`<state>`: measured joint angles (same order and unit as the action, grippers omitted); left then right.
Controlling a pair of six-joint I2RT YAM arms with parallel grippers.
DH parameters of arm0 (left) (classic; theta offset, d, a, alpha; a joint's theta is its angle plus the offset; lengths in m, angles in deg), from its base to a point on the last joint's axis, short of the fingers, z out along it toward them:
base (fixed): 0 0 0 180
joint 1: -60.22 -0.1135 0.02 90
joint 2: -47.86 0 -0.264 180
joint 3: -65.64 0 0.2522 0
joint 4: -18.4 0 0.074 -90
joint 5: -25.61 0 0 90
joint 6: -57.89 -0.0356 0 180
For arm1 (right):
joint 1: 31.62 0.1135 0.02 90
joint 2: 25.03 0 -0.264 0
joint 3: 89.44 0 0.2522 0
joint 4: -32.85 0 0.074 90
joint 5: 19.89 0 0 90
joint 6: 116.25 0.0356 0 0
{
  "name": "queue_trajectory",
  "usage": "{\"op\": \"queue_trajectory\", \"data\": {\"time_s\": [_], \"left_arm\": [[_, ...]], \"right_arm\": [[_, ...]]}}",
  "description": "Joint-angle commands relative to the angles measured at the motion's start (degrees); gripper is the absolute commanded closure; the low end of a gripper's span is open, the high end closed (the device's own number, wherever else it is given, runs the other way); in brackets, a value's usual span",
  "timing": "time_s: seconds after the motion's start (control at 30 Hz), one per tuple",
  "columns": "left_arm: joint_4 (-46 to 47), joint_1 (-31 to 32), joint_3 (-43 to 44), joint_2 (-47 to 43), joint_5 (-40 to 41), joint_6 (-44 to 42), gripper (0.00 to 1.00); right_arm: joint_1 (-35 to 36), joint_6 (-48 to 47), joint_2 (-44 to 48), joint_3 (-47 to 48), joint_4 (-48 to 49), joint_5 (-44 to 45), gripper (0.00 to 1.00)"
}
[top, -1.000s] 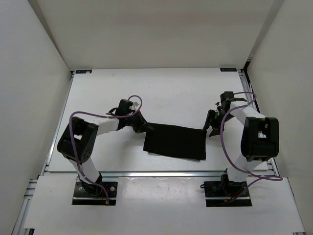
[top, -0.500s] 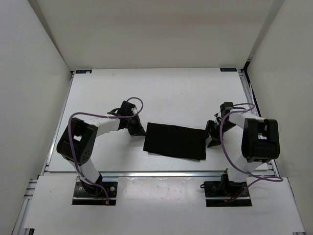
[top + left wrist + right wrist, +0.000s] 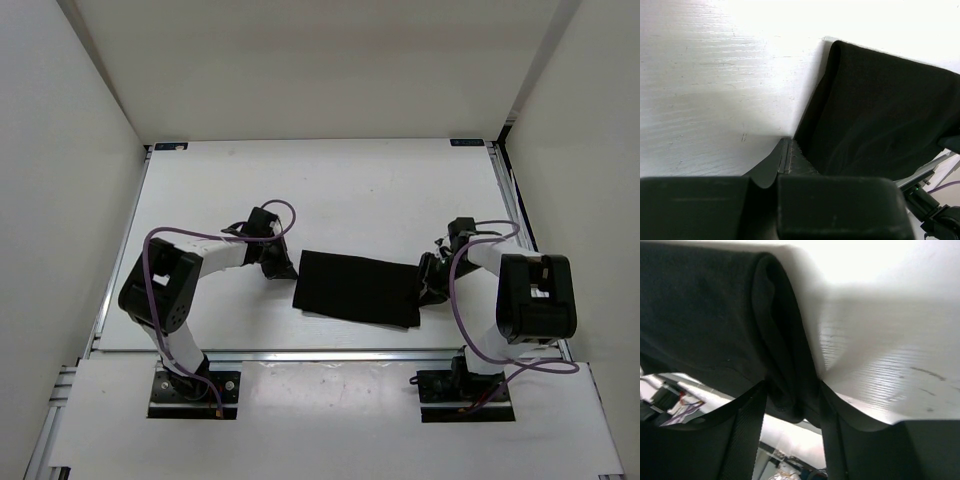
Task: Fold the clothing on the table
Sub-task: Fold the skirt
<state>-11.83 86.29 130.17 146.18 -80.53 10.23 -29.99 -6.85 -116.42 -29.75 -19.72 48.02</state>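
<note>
Table (image 3: 330,180), flat and white, carries soft matte black clothing (image 3: 358,288), a rough rectangle near its middle. Both arms bend low and inward. The left gripper (image 3: 283,268) is pinched closed beside the left edge, and the right gripper (image 3: 428,282) has its jaws spread astride the thick folded right edge.

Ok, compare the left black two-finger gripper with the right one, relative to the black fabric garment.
The left gripper is shut, while the right gripper stands open. The left gripper's closed fingers lie beside the left edge of the plain black fabric garment. The right gripper straddles the garment's right edge, with fabric between its fingers. Both grippers sit low over the white table, at opposite ends of the garment.
</note>
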Motion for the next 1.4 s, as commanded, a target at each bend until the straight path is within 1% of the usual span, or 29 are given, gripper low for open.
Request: {"op": "queue_trajectory", "data": {"time_s": [0.0, 0.07, 0.1, 0.13, 0.17, 0.2, 0.23, 0.27, 0.3, 0.33, 0.43, 0.47, 0.53, 0.63, 0.73, 0.93, 1.07, 1.1, 1.2, 1.3, 1.37], "left_arm": [[-1.99, 0.22, 0.47, 2.22, 2.34, -2.01, 1.00], [-2.34, -0.22, 0.39, 2.49, 1.90, -2.62, 1.00], [-2.43, -0.14, 0.39, 2.40, 1.82, -2.27, 1.00], [-2.60, -0.31, 0.39, 2.57, 1.64, -2.53, 1.00], [-2.78, -0.57, 0.65, 2.31, 1.29, -2.62, 1.00], [-2.87, -0.66, 0.74, 2.83, 0.85, -2.62, 1.00], [-3.21, -1.01, 1.09, 3.10, 1.02, -3.23, 1.00], [-3.48, -0.58, 1.18, 3.10, 0.94, -3.24, 1.00], [-3.83, -0.66, 1.35, 3.45, 0.85, -3.32, 1.00], [-3.83, -0.58, 1.70, 3.37, 0.50, -3.50, 1.00], [-4.19, 0.04, 2.67, 3.63, -0.81, -3.41, 1.00], [-4.62, 0.30, 3.28, 4.24, -1.52, -3.50, 1.00], [-4.88, 1.88, 4.16, 4.77, -2.23, -3.85, 1.00], [-4.98, 3.72, 5.57, 6.08, -3.20, -4.21, 1.00], [-5.42, 5.04, 6.63, 7.76, -4.60, -4.64, 1.00], [-5.77, 5.93, 8.47, 8.55, -5.74, -5.35, 1.00], [-5.94, 5.93, 8.65, 8.90, -6.45, -5.43, 1.00], [-5.33, 5.67, 8.30, 8.99, -6.62, -5.26, 1.00], [-4.80, 5.14, 7.51, 8.56, -7.06, -5.08, 1.00], [-4.36, 5.40, 7.24, 8.90, -7.50, -4.91, 1.00], [-4.71, 5.57, 7.42, 8.90, -7.15, -5.08, 1.00]], "right_arm": [[-0.05, 2.21, 0.52, -4.35, 5.57, -3.38, 0.52], [0.22, 3.01, -0.01, -6.20, 8.39, -5.33, 0.57], [0.65, 3.80, -0.62, -6.81, 10.31, -7.16, 0.61], [1.00, 3.72, -0.63, -7.26, 11.55, -8.23, 0.67], [0.66, 3.80, -0.71, -7.52, 12.08, -8.58, 0.71], [0.66, 3.89, -1.15, -7.96, 13.22, -9.46, 0.76], [0.48, 4.24, -1.24, -8.22, 14.01, -9.90, 0.87], [0.39, 4.42, -1.50, -8.75, 14.37, -10.17, 0.90], [-0.65, 4.51, -0.55, -9.28, 15.24, -10.08, 0.97], [-0.92, 4.94, -0.71, -9.46, 15.43, -9.65, 0.99], [-1.54, 4.60, 0.60, -10.07, 13.76, -6.76, 1.00], [-3.28, 3.99, 1.13, -9.38, 11.93, -5.44, 1.00], [-4.35, 2.85, 1.40, -8.67, 9.21, -2.37, 1.00], [-5.49, 2.13, 2.62, -7.53, 5.78, -1.57, 1.00], [-4.00, 2.14, 4.29, -4.29, 2.17, 3.52, 1.00], [-3.83, 2.49, 7.89, 3.19, -3.99, 6.09, 1.00], [-1.11, 3.01, 9.04, 9.69, -6.80, 4.16, 1.00], [0.73, 3.01, 8.95, 11.18, -7.24, 3.20, 1.00], [3.46, 3.19, 8.43, 13.83, -7.34, 0.66, 1.00], [8.37, 3.89, 5.54, 15.94, -6.28, -2.34, 0.99], [10.14, 4.94, 3.69, 19.00, -4.71, -4.10, 1.00]]}}
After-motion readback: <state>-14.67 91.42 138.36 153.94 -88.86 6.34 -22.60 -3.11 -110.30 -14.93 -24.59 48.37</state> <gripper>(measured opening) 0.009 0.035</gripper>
